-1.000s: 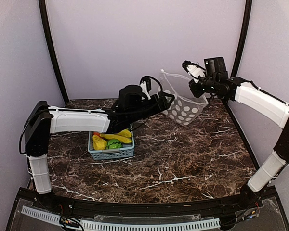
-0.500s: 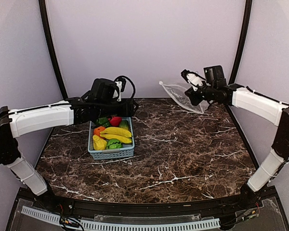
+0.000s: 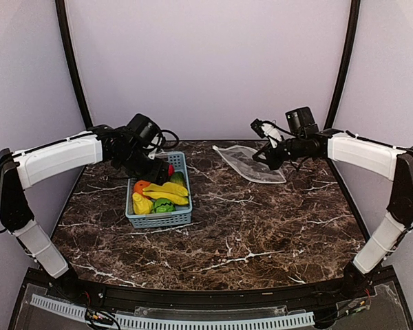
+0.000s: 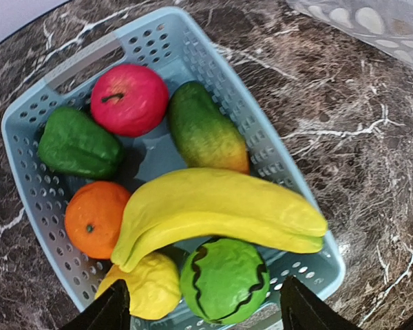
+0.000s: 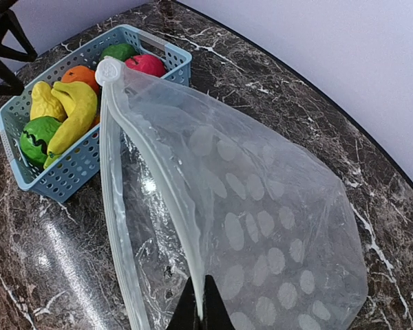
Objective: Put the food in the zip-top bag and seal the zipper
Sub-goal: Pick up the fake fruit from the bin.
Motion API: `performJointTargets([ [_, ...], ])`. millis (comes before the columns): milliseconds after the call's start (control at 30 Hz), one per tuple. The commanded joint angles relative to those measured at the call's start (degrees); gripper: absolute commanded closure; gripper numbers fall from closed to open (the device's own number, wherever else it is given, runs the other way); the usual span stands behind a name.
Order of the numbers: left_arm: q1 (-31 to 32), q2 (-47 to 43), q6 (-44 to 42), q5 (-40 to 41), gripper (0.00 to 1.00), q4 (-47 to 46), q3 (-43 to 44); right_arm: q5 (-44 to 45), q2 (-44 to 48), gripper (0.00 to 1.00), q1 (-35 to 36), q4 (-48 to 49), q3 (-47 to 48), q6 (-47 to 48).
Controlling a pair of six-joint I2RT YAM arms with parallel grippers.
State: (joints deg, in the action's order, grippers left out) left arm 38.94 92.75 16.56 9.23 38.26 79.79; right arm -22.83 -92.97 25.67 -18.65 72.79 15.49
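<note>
Right wrist view shows the right gripper (image 5: 201, 302) pinched on the zip-top bag (image 5: 261, 220), light, limp and likely slippery, best held by its stiffer zipper (image 5: 109, 179); left gripper (image 4: 206, 306) spread.

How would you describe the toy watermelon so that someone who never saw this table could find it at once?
Look at the light-blue slotted basket on the left half of the dark marble table. The toy watermelon lies against its near wall, next to the banana bunch and a yellow pear. It alone is round and green with dark wavy stripes.
</note>
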Motion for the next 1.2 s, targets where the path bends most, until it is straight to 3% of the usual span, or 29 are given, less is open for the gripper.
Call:
performJointTargets([
  [0, -5.87, -1.45, -0.81, -7.32, 0.28, 8.21, -1.61, -3.75, 3.03, 1.00, -0.10, 1.83, -1.64, -0.50],
  [167, -7.89, -2.39, -5.46, -19.43, 0.37, 5.17, -5.36, -4.24, 3.58, 1.00, -0.10, 2.13, -2.39, -0.11],
  [367, -7.91, -0.27, -3.36, -26.67, 0.33, 3.55, -7.07, -4.81, 3.24, 1.00, -0.14, 2.18, -2.39, -0.15],
  [500, -7.80, 0.72, -1.64, -26.63, 0.24, 1.99, -8.51, -4.94, 3.19, 1.00, -0.11, 2.13, -2.53, -0.11],
  [600, -7.62, 1.42, -0.79, -25.32, 0.04, 1.34, -9.34, -4.86, 3.07, 1.00, -0.10, 2.20, -2.57, -0.10],
  [667, -7.26, 2.14, -0.72, -24.04, 0.01, 1.25, -9.46, -4.93, 2.91, 1.00, -0.10, 2.19, -2.49, -0.13],
  [1167, -3.80, 9.97, 3.18, -18.93, 0.27, 0.22, -6.59, -4.77, 2.09, 1.00, -0.10, 2.22, -2.49, -0.28],
])
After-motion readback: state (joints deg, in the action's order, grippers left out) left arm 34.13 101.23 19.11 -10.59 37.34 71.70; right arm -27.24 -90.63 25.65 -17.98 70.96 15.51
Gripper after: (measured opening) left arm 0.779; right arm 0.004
